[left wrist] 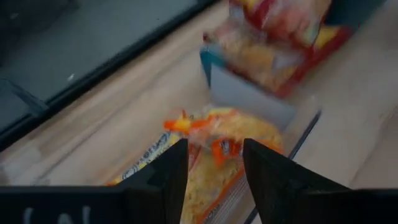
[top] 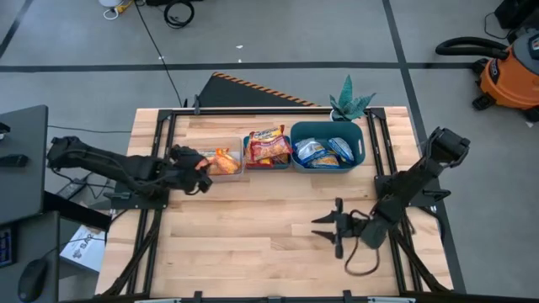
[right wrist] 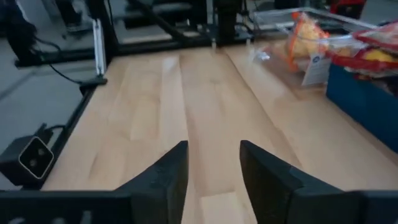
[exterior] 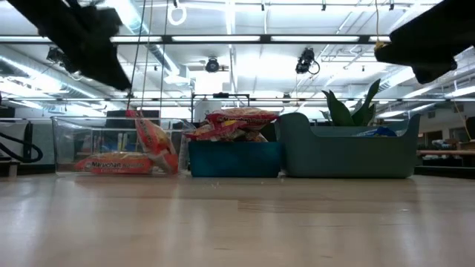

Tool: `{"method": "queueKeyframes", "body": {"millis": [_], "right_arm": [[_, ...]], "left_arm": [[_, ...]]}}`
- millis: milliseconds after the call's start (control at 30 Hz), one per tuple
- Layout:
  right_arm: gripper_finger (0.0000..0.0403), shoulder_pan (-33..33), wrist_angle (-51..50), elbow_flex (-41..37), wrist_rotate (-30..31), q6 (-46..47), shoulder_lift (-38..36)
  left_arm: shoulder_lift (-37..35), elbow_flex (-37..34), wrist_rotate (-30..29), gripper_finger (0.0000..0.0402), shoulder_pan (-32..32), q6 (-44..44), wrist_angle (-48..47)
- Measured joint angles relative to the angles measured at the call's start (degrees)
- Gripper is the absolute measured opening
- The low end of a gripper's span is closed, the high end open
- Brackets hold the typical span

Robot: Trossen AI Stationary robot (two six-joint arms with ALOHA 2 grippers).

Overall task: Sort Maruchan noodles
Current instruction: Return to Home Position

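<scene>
Orange-yellow Maruchan packets (top: 224, 161) lie in a clear bin (exterior: 74, 141) at the far left. One lies flat on the bin's floor (exterior: 111, 163). Another stands on its lower edge, leaning on the bin's right wall (exterior: 156, 144). Red-orange packets (top: 267, 145) are piled in a small blue bin (exterior: 234, 159). Blue-silver packets (top: 324, 151) lie in a teal bin (top: 328, 126). My left gripper (top: 202, 162) is open just above the clear bin, with the orange-yellow packets (left wrist: 224, 134) beyond its fingertips (left wrist: 214, 162). My right gripper (top: 318, 227) is open and empty over bare table near the front right (right wrist: 213, 162).
The three bins stand side by side along the table's far edge. A small green plant (top: 349, 103) stands behind the teal bin. The wooden tabletop (top: 253, 227) in front of the bins is bare. An orange shop vacuum (top: 509, 71) stands on the floor at the right.
</scene>
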Motion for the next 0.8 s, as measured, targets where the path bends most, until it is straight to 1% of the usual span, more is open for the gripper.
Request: {"method": "queueKeyframes", "body": {"millis": [67,133,267,333,400,467,533,567,633,733,800], "right_arm": [[0.0139,-0.6,3.6,-3.6,-0.9,-1.4,-2.9],[0.0128,-2.5,6.9,-7.4,-4.1,-2.0,-6.3],[0.0106,-7.0,14.6,-15.4,-10.5,-3.2,-13.4],[0.0096,-9.0,17.6,-19.5,-13.2,-4.3,-17.5],[0.0088,-10.4,21.1,-23.2,-14.7,-5.6,-21.9],[0.0081,-11.8,24.9,-26.7,-15.4,-7.7,-26.6],[0.0075,-13.3,23.2,-27.3,-16.2,-9.4,-31.3],[0.0072,-13.9,21.4,-27.3,-17.1,-10.1,-34.0],[0.0067,-15.7,19.8,-27.2,-19.9,-10.7,-37.9],[0.006,-17.5,14.6,-27.4,-23.2,-11.2,-44.3],[0.0056,-18.3,10.1,-27.4,-23.8,-11.0,-48.0]], "left_arm": [[-2.2,0.0,-2.1,0.0161,-2.3,-1.0,0.4],[-4.1,0.0,-3.0,0.0162,-4.9,-1.4,0.5],[-6.5,-0.6,-8.1,0.0162,-10.7,-2.4,2.7],[-8.2,-3.1,-9.9,0.0161,-13.4,-1.5,7.5],[-10.2,-7.4,-9.5,0.0155,-15.1,0.0,12.8],[-12.6,-12.1,-8.1,0.0146,-15.8,2.5,21.1],[-15.8,-16.9,-6.1,0.0136,-15.7,5.8,28.9],[-16.9,-18.9,-5.1,0.013,-15.4,8.2,33.9],[-19.8,-22.9,-3.1,0.0118,-14.2,12.2,40.7],[-24.4,-27.8,0.5,0.01,-11.3,16.6,47.6],[-27.9,-30.2,2.7,0.0087,-9.6,18.8,48.8]]}}
